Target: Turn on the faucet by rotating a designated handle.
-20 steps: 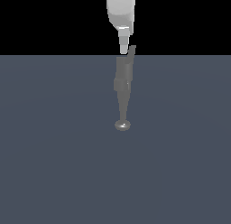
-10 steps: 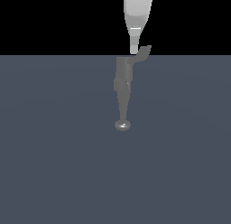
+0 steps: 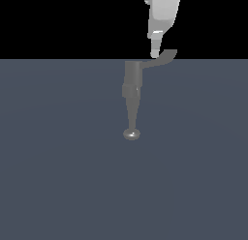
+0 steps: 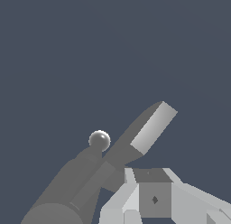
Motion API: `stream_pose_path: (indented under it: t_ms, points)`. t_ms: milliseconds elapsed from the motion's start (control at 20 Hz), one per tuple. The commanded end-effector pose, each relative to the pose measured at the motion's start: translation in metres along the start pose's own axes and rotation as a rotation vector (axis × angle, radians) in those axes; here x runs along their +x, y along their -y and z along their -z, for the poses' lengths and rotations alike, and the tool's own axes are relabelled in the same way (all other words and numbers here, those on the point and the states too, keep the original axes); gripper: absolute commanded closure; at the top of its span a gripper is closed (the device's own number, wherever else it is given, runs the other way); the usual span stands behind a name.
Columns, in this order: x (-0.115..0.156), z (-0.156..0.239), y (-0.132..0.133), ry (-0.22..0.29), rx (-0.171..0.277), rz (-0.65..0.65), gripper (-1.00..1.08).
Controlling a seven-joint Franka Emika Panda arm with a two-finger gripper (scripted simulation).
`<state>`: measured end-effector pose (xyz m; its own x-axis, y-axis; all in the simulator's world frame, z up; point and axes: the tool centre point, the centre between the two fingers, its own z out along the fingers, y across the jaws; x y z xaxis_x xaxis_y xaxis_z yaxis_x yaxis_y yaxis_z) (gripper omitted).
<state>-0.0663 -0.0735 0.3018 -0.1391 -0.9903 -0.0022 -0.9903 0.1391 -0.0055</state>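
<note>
The grey faucet stands on the dark floor in the exterior view, its tapered spout running toward the camera and ending in a shiny knob. The thin curved handle sticks out from the body toward the exterior view's right, tip upturned. My white gripper comes down from above, shut with nothing held, its tip touching the handle near mid-length. In the wrist view the faucet body, knob and flat handle lie just beyond my gripper.
A flat dark grey-blue floor surrounds the faucet on all sides. A black background fills the area above the horizon line. No other objects are visible.
My gripper has moved toward the exterior view's right. The handle has swung out the same way, from close beside the body to sticking well out sideways.
</note>
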Motion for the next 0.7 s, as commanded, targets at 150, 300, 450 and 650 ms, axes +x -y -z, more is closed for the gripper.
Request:
stream_pose_path:
  t_ms: [150, 300, 450, 650]
  points:
    - [0.026, -0.002, 0.012, -0.002, -0.002, -0.025, 1.08]
    - [0.034, -0.003, 0.018, -0.002, -0.003, -0.028, 1.08]
    - [0.042, -0.003, 0.024, -0.002, -0.004, -0.030, 1.08]
    - [0.049, -0.003, 0.029, -0.002, -0.005, -0.033, 1.08]
